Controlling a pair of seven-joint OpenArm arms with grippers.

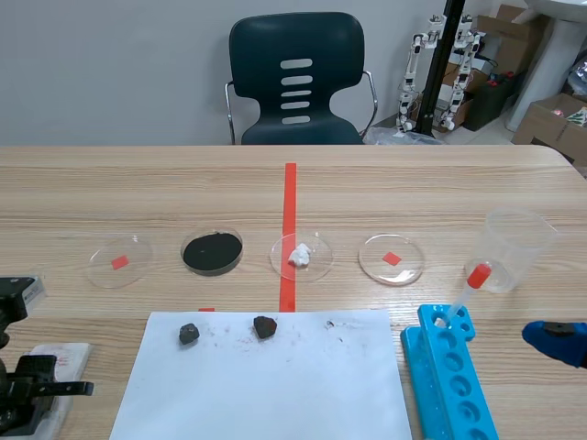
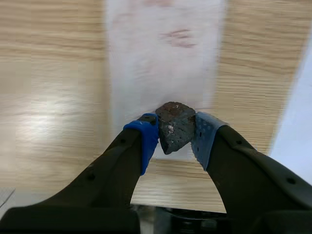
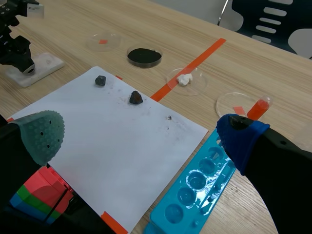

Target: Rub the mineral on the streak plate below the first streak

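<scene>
Two blue pads of the left gripper clamp the dark mineral at the near end of the white streak plate; contact with the plate cannot be told. A faint reddish streak lies farther ahead on the plate. The right gripper gapes wide, holding nothing, facing a white paper sheet bearing two dark rocks, with a blue tube rack just beside the sheet

Dark mineral in left claw
</scene>
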